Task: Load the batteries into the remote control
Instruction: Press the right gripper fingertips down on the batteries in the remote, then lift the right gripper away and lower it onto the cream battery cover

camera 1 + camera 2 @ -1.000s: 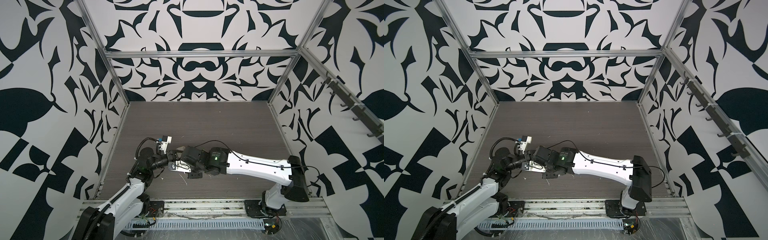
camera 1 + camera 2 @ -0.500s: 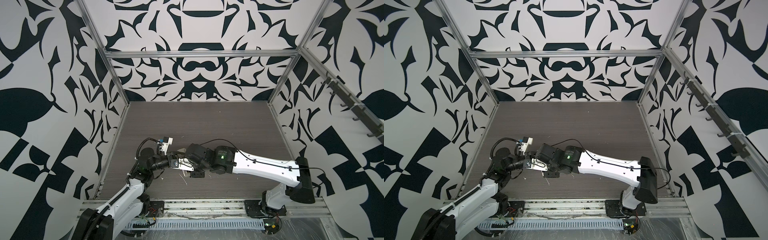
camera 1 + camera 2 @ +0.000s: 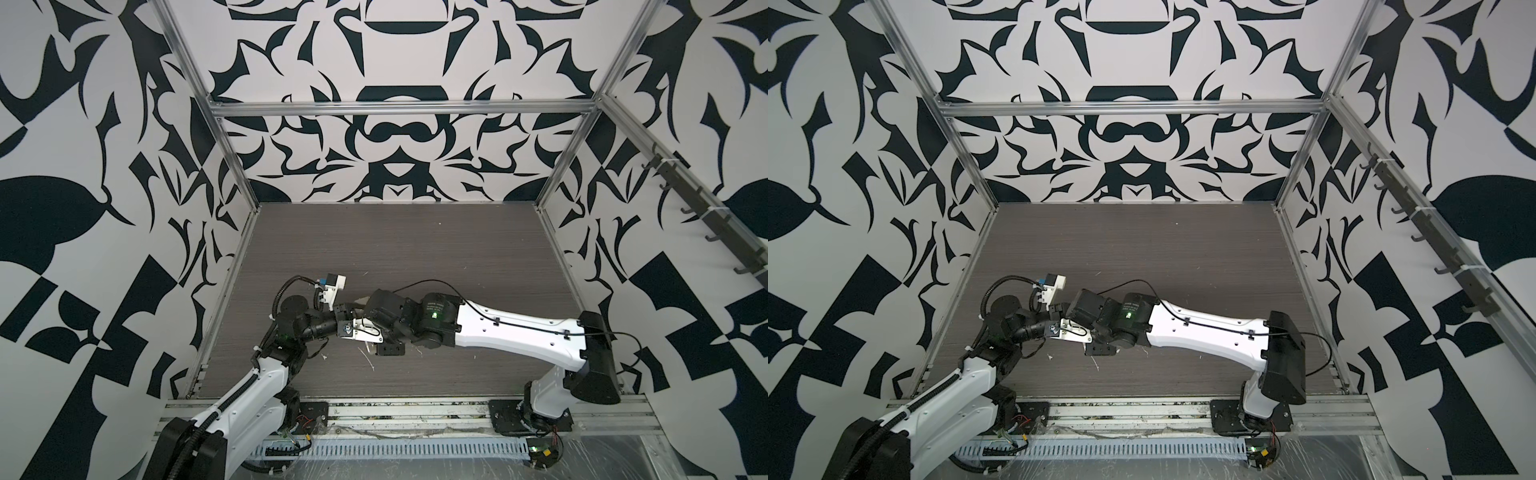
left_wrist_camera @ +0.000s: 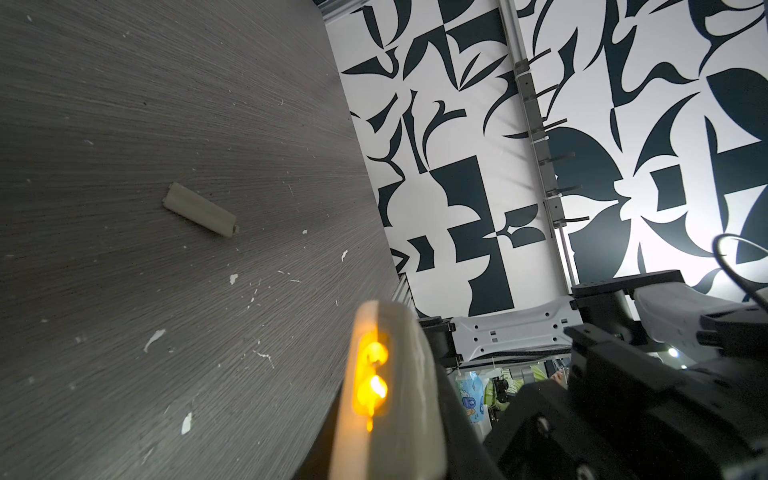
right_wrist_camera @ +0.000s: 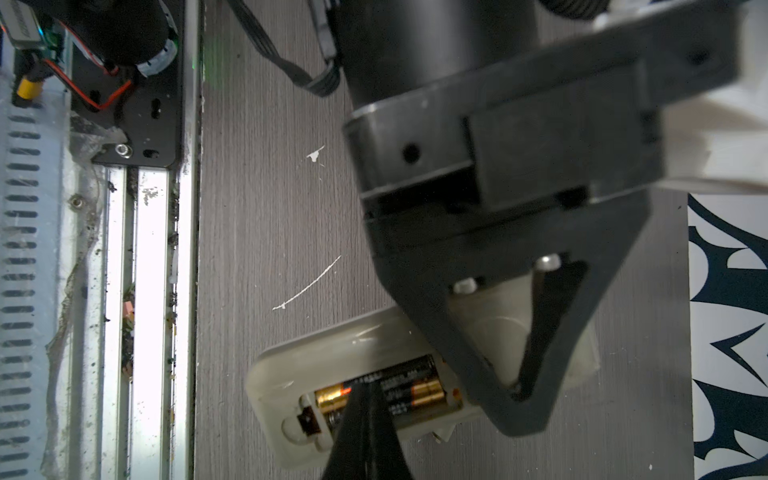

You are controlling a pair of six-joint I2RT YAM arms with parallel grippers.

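Counting two batteries (image 5: 415,386), one remote (image 5: 332,353), one loose beige cover (image 4: 199,210) lying on the counter (image 4: 124,124). Both batteries are sitting side by side in the remote's open compartment, dark with copper ends. My left fingers (image 5: 469,332) are clamping the beige-backed remote; my right fingers (image 5: 365,419) are pinched together, tips touching the batteries.
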